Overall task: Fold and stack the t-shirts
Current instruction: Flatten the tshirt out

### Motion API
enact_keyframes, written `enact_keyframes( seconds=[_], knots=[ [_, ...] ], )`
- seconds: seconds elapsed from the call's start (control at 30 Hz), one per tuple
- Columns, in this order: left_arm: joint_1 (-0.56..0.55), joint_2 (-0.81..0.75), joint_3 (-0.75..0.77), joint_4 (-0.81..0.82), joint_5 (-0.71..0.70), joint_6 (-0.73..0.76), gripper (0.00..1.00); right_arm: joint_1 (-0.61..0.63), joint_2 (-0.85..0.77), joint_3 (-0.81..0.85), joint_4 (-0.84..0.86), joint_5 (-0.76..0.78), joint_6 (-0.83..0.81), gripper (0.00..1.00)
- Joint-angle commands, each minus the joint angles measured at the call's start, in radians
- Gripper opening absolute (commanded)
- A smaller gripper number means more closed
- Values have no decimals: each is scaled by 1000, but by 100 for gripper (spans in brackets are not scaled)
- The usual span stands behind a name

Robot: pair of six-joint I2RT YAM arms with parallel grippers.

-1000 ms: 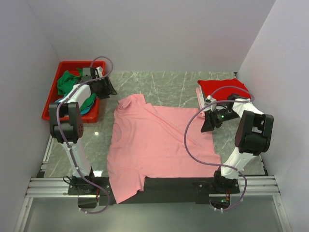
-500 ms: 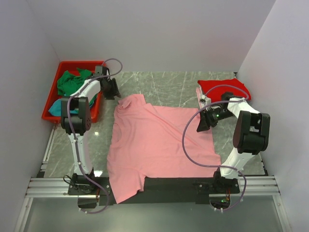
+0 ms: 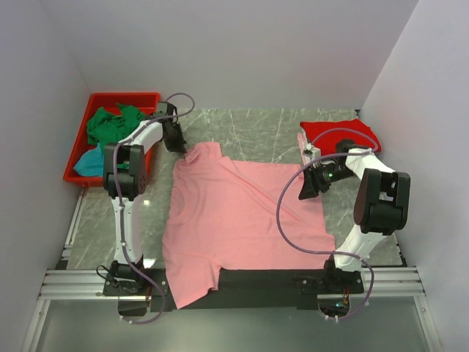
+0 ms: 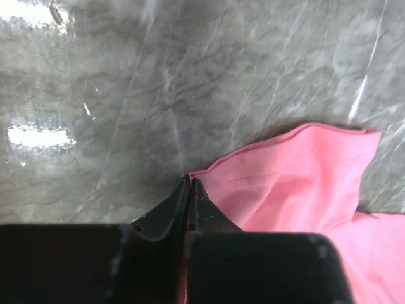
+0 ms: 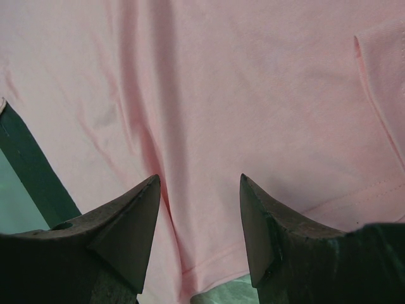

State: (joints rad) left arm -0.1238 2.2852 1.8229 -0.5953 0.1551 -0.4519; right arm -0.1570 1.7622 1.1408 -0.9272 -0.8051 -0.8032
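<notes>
Table (image 3: 249,125) holds pink shirt (image 3: 242,213), spread flat at centre. We see left gripper (image 4: 190,182) pressed together, pinching far-left sleeve hem; right gripper (image 5: 199,190) spread over shirt's right edge.

Table (image 3: 249,128): grey marble-veined top, glossy, with pale glare patches showing in the left wrist view.
Red plastic bin (image 3: 121,96): rectangular, open-topped, at the table's far left corner.
Walls (image 3: 220,51): plain white, closing in the table's far, left and right sides.
Aluminium rails (image 3: 73,282): slotted silver bars running along the table's near edge.
Black panel (image 3: 264,279): flat dark strip at the table's near edge, just inside the rails.
</notes>
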Motion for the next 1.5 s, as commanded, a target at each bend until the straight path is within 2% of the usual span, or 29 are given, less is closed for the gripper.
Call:
enact_keyframes(
  seconds=[0.0, 0.1, 0.27, 0.4, 0.47, 0.57, 0.6, 0.63, 0.7, 0.87, 1.03, 1.17, 1.2, 1.23, 1.4, 1.47],
  knots=[
    [-8, 36, 27, -15, -12, -1, 0, -3, -61, 8, 1, -11, -2, 60],
    [-8, 25, 47, -5, -49, 12, 0, -6, -63, 11, -5, -11, -5, 61],
    [-8, 65, 206, 43, -137, 32, 0, -6, -58, 30, -16, -20, -2, 61],
    [-5, 154, 379, 66, -115, 39, 0, -6, -69, 28, -18, -14, -1, 61],
    [-4, 187, 409, 104, -82, 42, 0, -6, -72, 27, -16, -8, -1, 61],
    [-4, 211, 458, 124, -3, 51, 29, -4, -72, 30, -16, 1, -1, 61],
    [-4, 208, 458, 130, 1, 59, 44, -6, -69, 31, -16, 6, 1, 61],
    [-4, 197, 441, 140, -6, 67, 51, -7, -69, 33, -12, 10, 4, 61],
    [-4, 136, 379, 190, -35, 103, 59, -6, -72, 37, -9, 20, 6, 61],
    [0, -108, 185, 287, -149, 147, 67, -30, -138, 34, 73, 47, 67, 61],
    [-2, -292, -13, 275, -57, 122, 67, -90, -132, 50, 207, 53, 200, 62],
    [-2, -468, -190, 252, 64, 38, 56, -93, -69, 47, 261, 125, 266, 62],
    [-8, -496, -297, 270, 111, 16, 51, -92, -61, 42, 272, 136, 278, 62],
    [-11, -519, -336, 275, 126, -2, 48, -90, -55, 22, 306, 144, 279, 62],
    [-92, -527, -516, 226, 253, -35, 39, -53, -41, 22, 303, 195, 224, 62],
    [-126, -492, -522, 192, 230, -16, 38, -24, -62, 22, 289, 207, 184, 62]
  ],
)
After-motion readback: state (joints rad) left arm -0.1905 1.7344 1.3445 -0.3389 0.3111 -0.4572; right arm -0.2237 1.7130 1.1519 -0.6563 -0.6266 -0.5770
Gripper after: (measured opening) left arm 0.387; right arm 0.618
